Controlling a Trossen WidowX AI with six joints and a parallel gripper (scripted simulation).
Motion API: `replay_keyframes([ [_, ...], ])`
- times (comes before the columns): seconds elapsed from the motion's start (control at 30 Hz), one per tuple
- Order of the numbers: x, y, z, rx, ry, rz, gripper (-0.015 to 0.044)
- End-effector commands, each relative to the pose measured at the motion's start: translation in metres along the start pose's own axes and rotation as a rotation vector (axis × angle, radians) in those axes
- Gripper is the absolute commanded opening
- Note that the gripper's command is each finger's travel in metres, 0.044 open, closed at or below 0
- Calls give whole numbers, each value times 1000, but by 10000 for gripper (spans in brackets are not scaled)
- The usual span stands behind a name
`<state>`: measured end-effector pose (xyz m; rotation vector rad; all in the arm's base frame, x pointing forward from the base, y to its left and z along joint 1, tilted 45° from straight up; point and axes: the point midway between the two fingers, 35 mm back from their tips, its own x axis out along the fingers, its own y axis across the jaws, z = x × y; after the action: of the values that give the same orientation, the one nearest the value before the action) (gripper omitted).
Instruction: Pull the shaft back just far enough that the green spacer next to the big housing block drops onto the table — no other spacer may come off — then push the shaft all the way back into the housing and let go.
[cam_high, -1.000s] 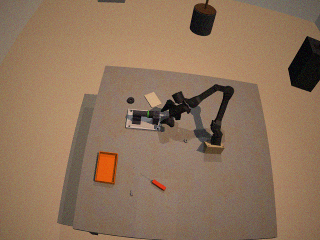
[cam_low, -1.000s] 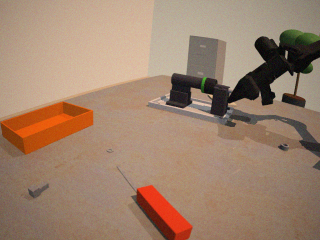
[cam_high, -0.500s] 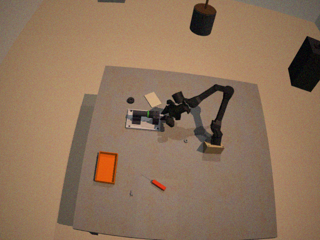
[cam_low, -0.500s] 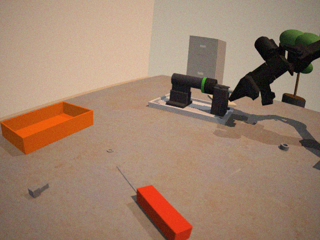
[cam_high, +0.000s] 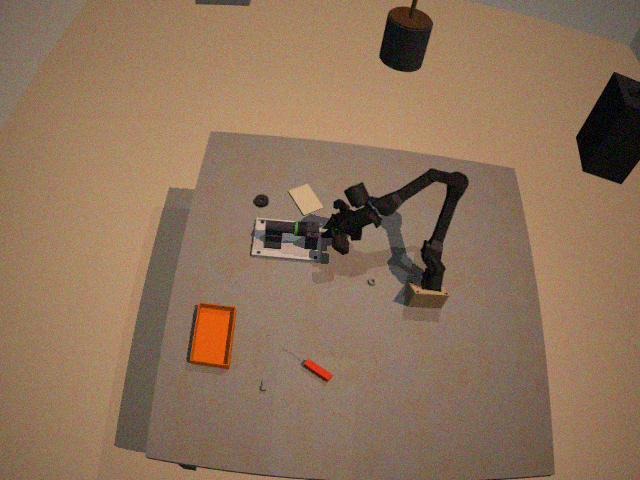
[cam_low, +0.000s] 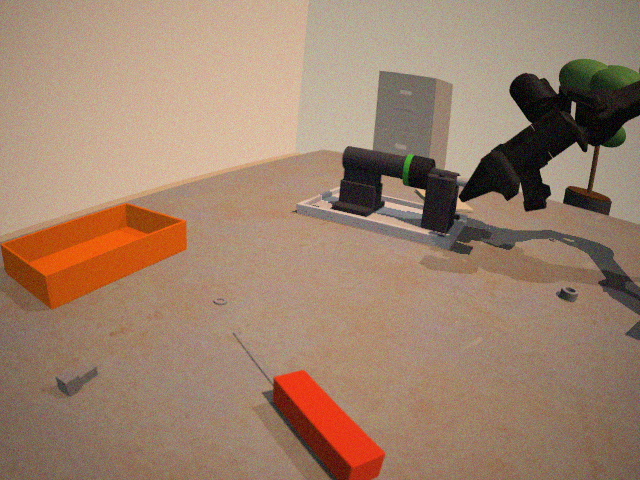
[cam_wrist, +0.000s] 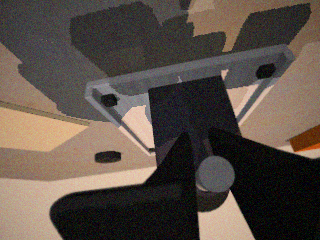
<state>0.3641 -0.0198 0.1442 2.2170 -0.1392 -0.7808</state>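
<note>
Shaft (cam_low: 462, 181) (cam_wrist: 216, 174) between pincer (cam_high: 324, 234) (cam_low: 461, 198) (cam_wrist: 198, 136) fingers.

The screwdriver (cam_high: 317, 369) (cam_low: 325, 421) lies right of the tray (cam_high: 212, 335) (cam_low: 116, 258), the fixture's base (cam_high: 284, 255) (cam_low: 372, 225) (cam_wrist: 190, 70) beyond both in the exterior view.

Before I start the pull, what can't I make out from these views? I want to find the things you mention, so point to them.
- Green spacer (cam_high: 296, 227) (cam_low: 407, 169): hidden in wrist view, behind the dark block.
- Shaft (cam_low: 462, 181) (cam_wrist: 216, 173) inside the housing: enclosed in top and exterior views.
- Arm base (cam_high: 428, 298): cut off by exterior view's right edge.
- Small ring (cam_low: 220, 301): too faint in top view.
</note>
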Motion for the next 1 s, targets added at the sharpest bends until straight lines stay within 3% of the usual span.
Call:
replay_keyframes([
  [0.0,-3,1,4,-4,-1,2,0],
  [0.97,-10,0,11,-4,-1,2,0],
])
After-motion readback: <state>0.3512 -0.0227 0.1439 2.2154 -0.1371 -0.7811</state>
